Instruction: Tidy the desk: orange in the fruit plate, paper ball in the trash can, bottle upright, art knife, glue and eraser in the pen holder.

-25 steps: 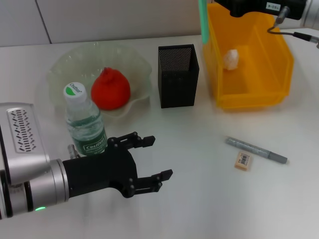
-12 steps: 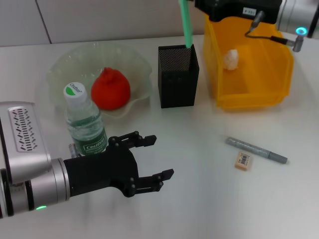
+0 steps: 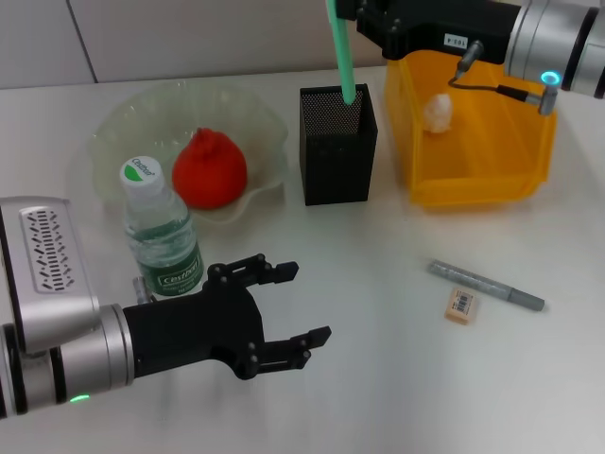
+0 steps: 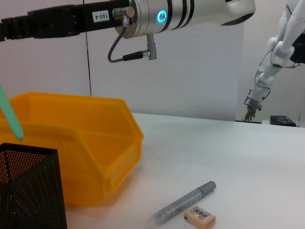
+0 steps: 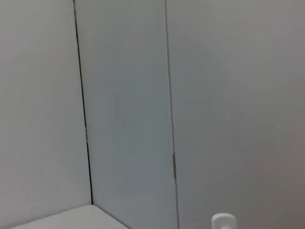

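At the lower left of the head view, the left end effector [image 3: 288, 303] hovers with its black fingers spread wide, holding nothing, just beside the upright clear plastic bottle with green label [image 3: 161, 236]. Lower right on the white desk [image 3: 378, 378] lie a grey pen-like tool [image 3: 487, 285] and the tiny beige eraser [image 3: 460, 305]. Farther back, the wrinkled red-orange fruit [image 3: 208, 168] sits in the ruffled pale-green plate [image 3: 123, 123]. At the top, the right end effector [image 3: 354, 11], fingers hidden so I cannot tell their spread, holds a green stick [image 3: 341, 57] just above the black mesh pen holder [image 3: 337, 144]. A crumpled white paper ball [image 3: 438, 112] lies in the yellow plastic bin [image 3: 473, 180].

The left arm is a silver cylinder with a vented grey plate and a small green light, ending in a matte black tool [image 3: 284, 307] with jointed fingers. The right arm is silver too, with a glowing blue ring, a thin black cable and a white label.
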You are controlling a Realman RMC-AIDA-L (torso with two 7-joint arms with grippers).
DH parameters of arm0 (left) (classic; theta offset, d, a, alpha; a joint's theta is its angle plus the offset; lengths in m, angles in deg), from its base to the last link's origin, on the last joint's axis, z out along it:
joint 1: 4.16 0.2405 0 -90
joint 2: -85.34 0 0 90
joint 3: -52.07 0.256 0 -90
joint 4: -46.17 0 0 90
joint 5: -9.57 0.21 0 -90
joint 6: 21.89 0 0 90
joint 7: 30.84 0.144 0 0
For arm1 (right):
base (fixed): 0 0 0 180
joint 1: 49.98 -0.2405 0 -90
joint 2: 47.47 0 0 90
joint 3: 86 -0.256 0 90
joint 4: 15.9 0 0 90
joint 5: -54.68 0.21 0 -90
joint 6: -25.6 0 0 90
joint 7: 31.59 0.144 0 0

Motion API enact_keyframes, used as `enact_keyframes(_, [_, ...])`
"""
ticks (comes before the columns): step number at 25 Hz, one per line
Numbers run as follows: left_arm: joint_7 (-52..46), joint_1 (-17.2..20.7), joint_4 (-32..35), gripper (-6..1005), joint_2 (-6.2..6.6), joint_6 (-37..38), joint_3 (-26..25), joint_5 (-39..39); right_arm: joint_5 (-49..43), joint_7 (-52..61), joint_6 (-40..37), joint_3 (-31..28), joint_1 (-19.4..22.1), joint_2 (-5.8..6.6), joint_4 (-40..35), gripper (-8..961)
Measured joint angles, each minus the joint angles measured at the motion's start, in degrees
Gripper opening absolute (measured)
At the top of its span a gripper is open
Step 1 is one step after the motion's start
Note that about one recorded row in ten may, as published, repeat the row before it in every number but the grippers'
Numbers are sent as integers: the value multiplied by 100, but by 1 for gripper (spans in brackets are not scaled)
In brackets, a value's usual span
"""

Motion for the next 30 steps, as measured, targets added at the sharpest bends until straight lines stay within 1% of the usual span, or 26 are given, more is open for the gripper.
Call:
enact_keyframes(5, [21,-39,-87,802,1,0,4,0,11,-94,203,1,-4,-1,288,56])
enact_keyframes(10, [23,-57,-111,802,-6,0,7,1,126,-216,247,-8,28,-1,462,57])
enact_keyframes(30, [-14,-62,-101,802,0,16,7,1,136,-104,398,38,107,-19,497,60])
